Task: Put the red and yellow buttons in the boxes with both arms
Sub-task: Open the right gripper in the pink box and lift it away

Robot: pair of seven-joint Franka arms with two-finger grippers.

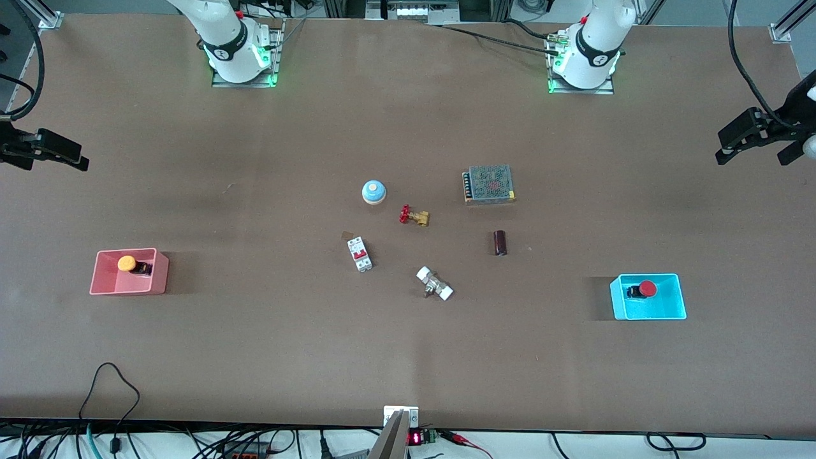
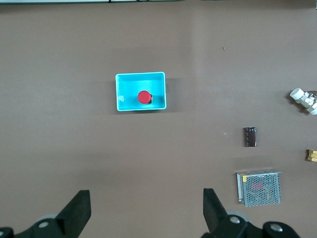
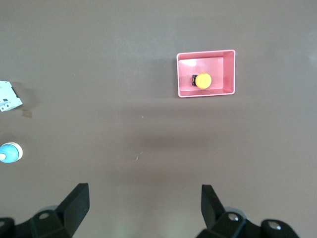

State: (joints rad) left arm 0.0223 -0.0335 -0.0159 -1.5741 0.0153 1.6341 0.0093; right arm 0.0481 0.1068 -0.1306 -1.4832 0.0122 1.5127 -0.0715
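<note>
The orange-yellow button [image 1: 127,263] sits inside the salmon-pink box [image 1: 102,284] toward the right arm's end of the table. The red button [image 1: 647,289] sits inside the cyan box [image 1: 663,312] toward the left arm's end. My right gripper [image 1: 57,153] is open and empty, high over bare table, apart from the pink box [image 3: 223,74] and yellow button [image 3: 202,80]. My left gripper [image 1: 749,146] is open and empty, high over bare table, apart from the cyan box [image 2: 124,91] and red button [image 2: 144,97]. Both wrist views show the fingers spread wide: left [image 2: 147,208], right [image 3: 143,203].
Mid-table lie a light-blue dome on a cream base [image 1: 374,191], a brass valve with a red handwheel [image 1: 414,216], a grey mesh-topped box [image 1: 489,183], a dark cylinder [image 1: 500,242], a white and red breaker [image 1: 359,254] and a white fitting [image 1: 435,284].
</note>
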